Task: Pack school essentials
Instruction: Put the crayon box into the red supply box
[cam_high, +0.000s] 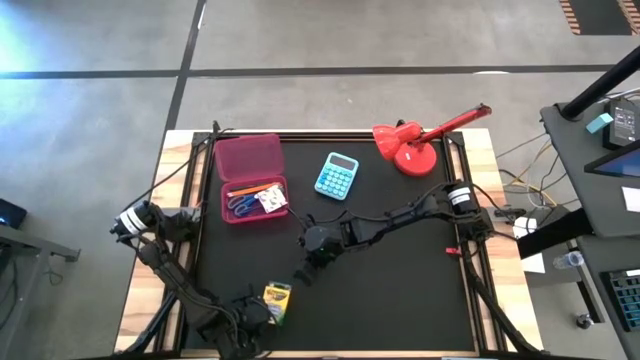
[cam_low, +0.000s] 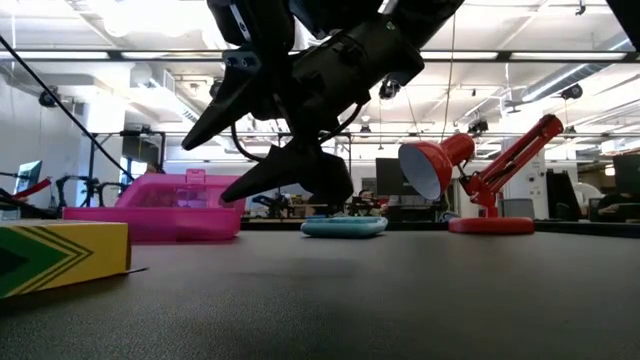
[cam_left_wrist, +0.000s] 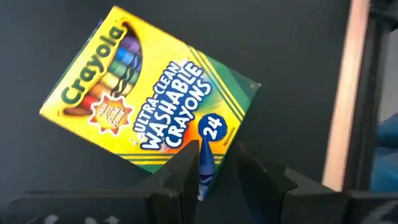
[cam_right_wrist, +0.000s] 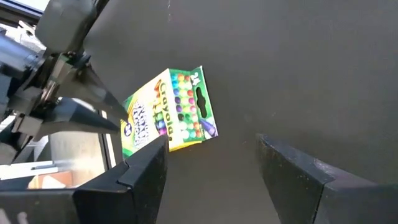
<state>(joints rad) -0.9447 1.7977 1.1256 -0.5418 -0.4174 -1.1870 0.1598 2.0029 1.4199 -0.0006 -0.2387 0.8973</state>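
The yellow-green crayon box (cam_high: 276, 298) lies flat on the black mat near the table's near edge; it also shows in the left wrist view (cam_left_wrist: 143, 106) and the right wrist view (cam_right_wrist: 168, 112). My left gripper (cam_left_wrist: 216, 171) is a little open at the box's "24" end. A blue crayon printed on the box shows in the gap. My right gripper (cam_right_wrist: 211, 168) is wide open and empty. It hovers above the mat (cam_low: 255, 145), just right of and beyond the box. Scissors (cam_high: 240, 205), pencils (cam_high: 250, 188) and the white patterned square (cam_high: 272, 200) lie in the open pink case (cam_high: 250, 160). My left gripper has only the box's corner with the printed crayon showing in the gap. I cannot tell whether the fingers touch the box.
A turquoise calculator (cam_high: 337, 176) lies right of the case. A red desk lamp (cam_high: 415, 145) stands at the far right. The middle and right of the mat (cam_high: 400, 280) are bare. The wooden table edge (cam_left_wrist: 351, 93) runs close beside my left gripper.
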